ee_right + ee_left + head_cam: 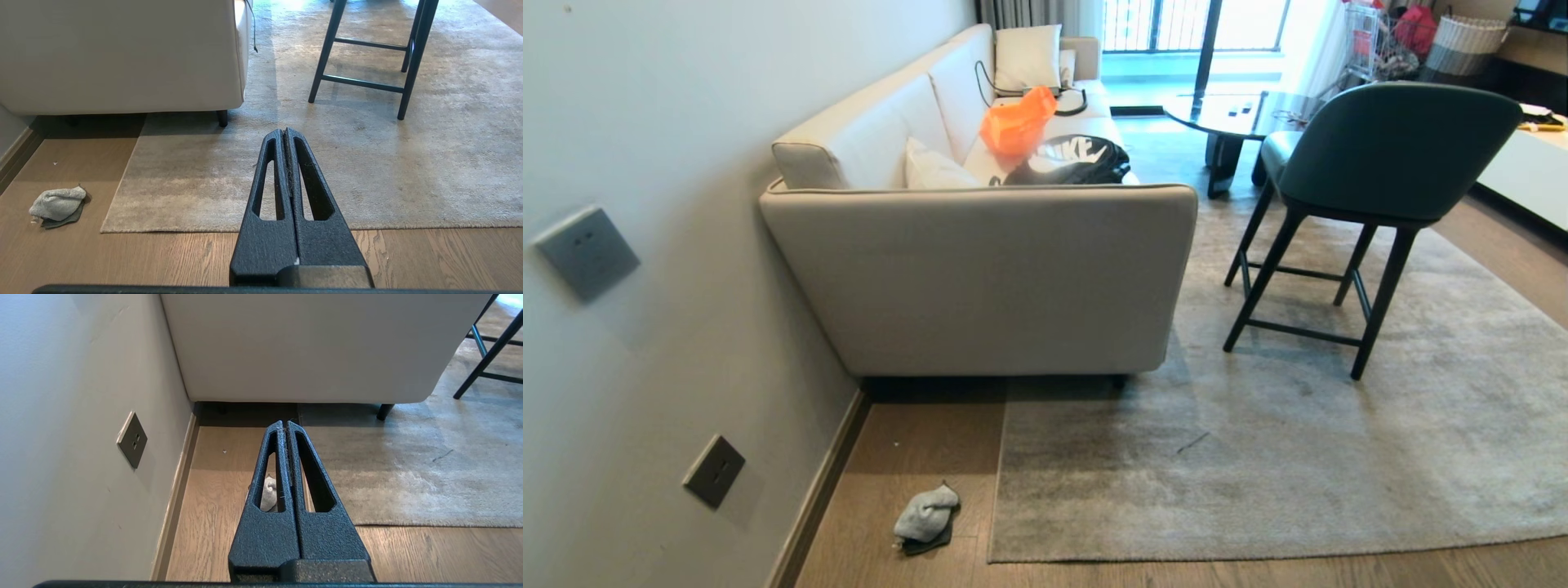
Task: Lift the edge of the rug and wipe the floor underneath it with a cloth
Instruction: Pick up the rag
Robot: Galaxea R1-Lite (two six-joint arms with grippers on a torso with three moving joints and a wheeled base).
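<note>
1. While neither arm is showing in the head view, the left gripper (pixel 284 425) is hanging above the floor (pixel 890 457) with its fingers pressed together and grasping nothing.
2. The right gripper (pixel 284 132) is likewise hanging clenched and empty, pointing over the rug's near border.
3. The cloth (pixel 925 517) is lying crumpled on the bare planks, between the dark skirting strip (pixel 821 490) along the wall and the rug's left side, close to the rug but not touching it; a pale face is lying on top and a darker grey layer is peeking out beneath.
4. In the left wrist view only a small part of the cloth (pixel 269 493) is showing, through a slot in one finger.
5. The rug edge (pixel 996 490) is lying flat on the floor, its square near-left corner (pixel 103 230) sitting just beside the cloth (pixel 57 203).
6. The beige sofa (pixel 980 278) is standing against the wall, with one foot (pixel 222 118) resting on the rug's far-left part.
7. A dark green chair (pixel 1380 163) is standing on the rug (pixel 1298 457) to the sofa's right.
8. Two wall sockets (pixel 713 471) are sitting on the grey wall at the left.
</note>
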